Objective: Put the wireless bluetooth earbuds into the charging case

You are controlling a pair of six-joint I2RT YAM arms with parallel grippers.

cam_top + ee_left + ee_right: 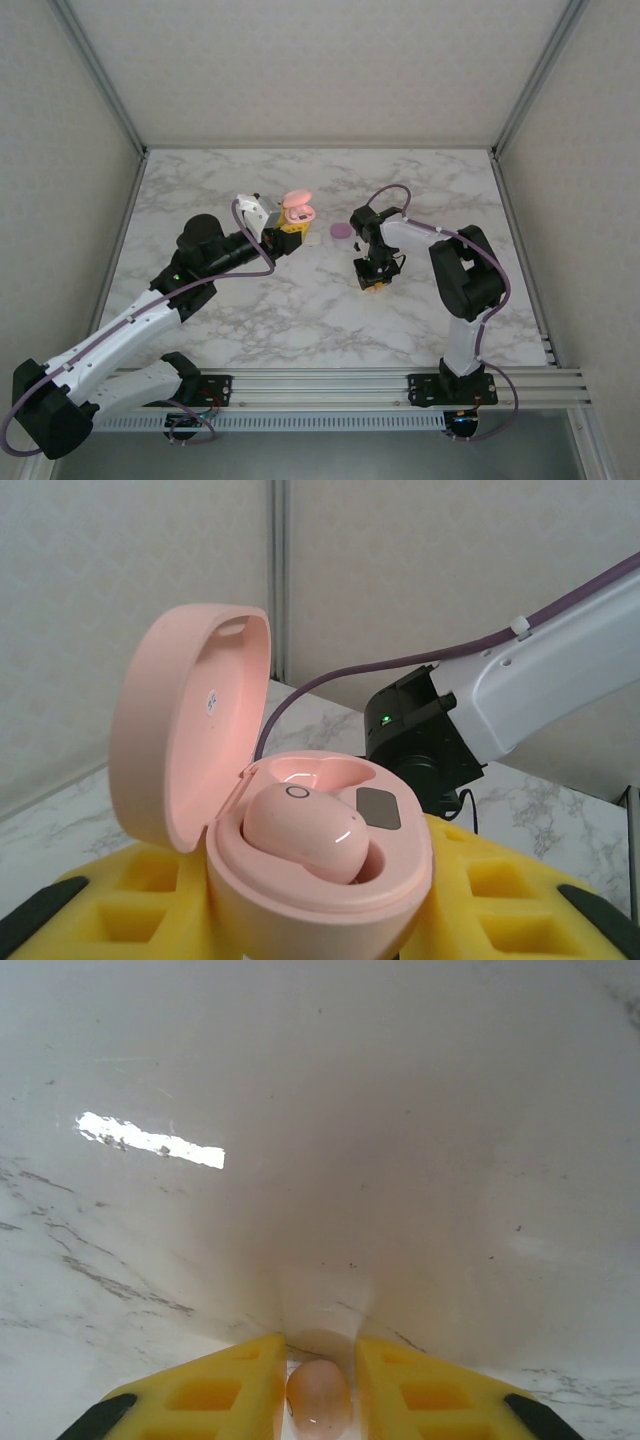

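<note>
A pink charging case (320, 880) stands upright with its lid (185, 730) swung open, and my left gripper (290, 232) is shut on its lower body between yellow fingers (130, 900). One pink earbud (305, 830) lies in the near socket of the case; the socket behind it looks hollow. From above, the case (297, 207) is held over the middle-left of the table. My right gripper (373, 280) points down at the marble table (300, 1160), its yellow fingers close on either side of a second small pink earbud (318, 1400).
A purple rounded pebble-shaped object (341, 231) lies on the table between the two grippers. My right arm (500, 700) with its purple cable crosses behind the held case. Grey walls enclose the table on three sides.
</note>
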